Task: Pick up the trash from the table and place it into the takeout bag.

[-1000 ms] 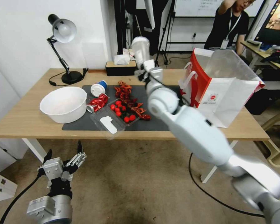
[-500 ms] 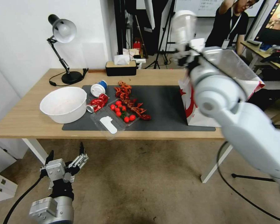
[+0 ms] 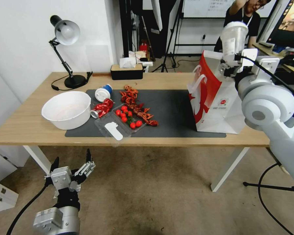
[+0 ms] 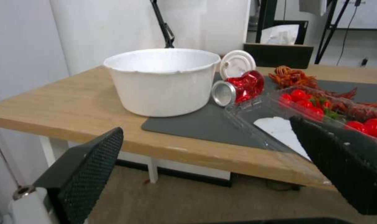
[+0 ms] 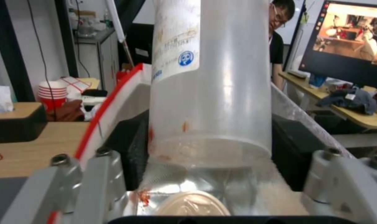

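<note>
A translucent, smooth plastic cup [image 5: 209,81] is seen at upper centre. Crinkled silvery foil lines the paper takeout bag [image 3: 219,101]. At lower left, matt light wood forms the table [image 4: 64,105]; a glossy metal can [image 4: 238,88] lies crushed mid-frame.

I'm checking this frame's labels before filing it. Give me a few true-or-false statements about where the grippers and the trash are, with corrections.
1. The right gripper holds the clear plastic cup above the open takeout bag. True.
2. The crushed red can is already in the bag. False: it lies on the dark mat beside the white bowl.
3. The left gripper is shut on the bowl. False: it is open, low in front of the table, holding nothing.
4. The blue-and-white lidded cup lies on the mat behind the can. True.
5. The bag lies flat on the table. False: it stands upright.
</note>
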You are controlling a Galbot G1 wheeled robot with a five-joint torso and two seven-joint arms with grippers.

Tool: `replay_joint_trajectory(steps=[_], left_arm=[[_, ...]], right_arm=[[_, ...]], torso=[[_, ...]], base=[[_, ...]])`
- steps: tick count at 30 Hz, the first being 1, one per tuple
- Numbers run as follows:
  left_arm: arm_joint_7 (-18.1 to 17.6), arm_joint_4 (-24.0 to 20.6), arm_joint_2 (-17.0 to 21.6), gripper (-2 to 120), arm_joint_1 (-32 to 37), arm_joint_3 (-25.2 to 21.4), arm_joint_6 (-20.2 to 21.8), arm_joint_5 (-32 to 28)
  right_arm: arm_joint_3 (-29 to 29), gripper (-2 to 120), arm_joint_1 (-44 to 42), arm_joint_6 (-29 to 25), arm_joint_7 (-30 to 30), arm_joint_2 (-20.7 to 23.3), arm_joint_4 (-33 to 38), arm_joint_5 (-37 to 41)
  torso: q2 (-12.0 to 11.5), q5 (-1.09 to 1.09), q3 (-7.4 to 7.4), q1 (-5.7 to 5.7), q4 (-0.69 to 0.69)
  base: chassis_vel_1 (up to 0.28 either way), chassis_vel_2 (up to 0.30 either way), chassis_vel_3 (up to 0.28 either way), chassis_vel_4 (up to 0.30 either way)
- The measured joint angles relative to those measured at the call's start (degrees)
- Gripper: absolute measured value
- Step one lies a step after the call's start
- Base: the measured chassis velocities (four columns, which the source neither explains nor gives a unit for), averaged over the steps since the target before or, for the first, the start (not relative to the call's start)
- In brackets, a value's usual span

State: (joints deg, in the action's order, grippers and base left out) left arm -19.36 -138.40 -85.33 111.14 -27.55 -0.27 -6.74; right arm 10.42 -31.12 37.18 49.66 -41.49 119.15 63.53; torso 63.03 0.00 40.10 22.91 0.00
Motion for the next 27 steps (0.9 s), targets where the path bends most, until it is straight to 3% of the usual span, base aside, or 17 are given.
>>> replay_joint_trajectory(steps=[1,5,8,11,19,27], left_arm=[[0.0,0.0,0.1,100,0.2,0.0,0.0,0.0],[0.0,-0.1,0.3,100,0.3,-0.1,0.0,0.0],[0.1,-0.4,0.4,100,0.2,-0.4,0.0,0.0],[0.1,-0.5,0.3,100,0.2,-0.4,0.1,0.0],[0.1,-0.5,0.3,100,0.0,-0.4,0.1,-0.1],[0.1,-0.5,0.5,100,0.0,-0.5,0.1,-0.2]], right_arm=[[0.4,69,-0.7,0.0,0.0,-0.1,0.0,-0.1],[0.5,77,-1.1,0.0,0.0,-0.4,-0.1,-0.2],[0.6,95,-1.6,-0.1,-0.1,-1.0,-0.4,-0.9],[0.9,100,-1.8,-0.2,-0.3,-1.0,-0.4,-0.9],[1.6,100,-2.2,-1.2,-1.5,-0.8,0.2,-1.1],[4.8,100,-5.4,-4.7,-7.4,0.7,4.2,-3.2]], torso=[[0.0,0.00,0.00,0.00,0.00],[0.0,0.00,0.00,0.00,0.00],[0.0,0.00,0.01,0.00,0.01],[0.0,0.00,0.01,0.00,0.00],[0.0,0.00,0.01,0.00,0.00],[0.0,0.00,0.01,0.00,0.01]], base=[[0.000,0.000,0.000,0.000],[0.000,0.000,0.000,0.000],[0.000,0.000,0.000,0.000],[0.000,0.000,0.000,0.000],[0.000,0.000,0.000,0.000],[0.000,0.000,0.000,0.000]])
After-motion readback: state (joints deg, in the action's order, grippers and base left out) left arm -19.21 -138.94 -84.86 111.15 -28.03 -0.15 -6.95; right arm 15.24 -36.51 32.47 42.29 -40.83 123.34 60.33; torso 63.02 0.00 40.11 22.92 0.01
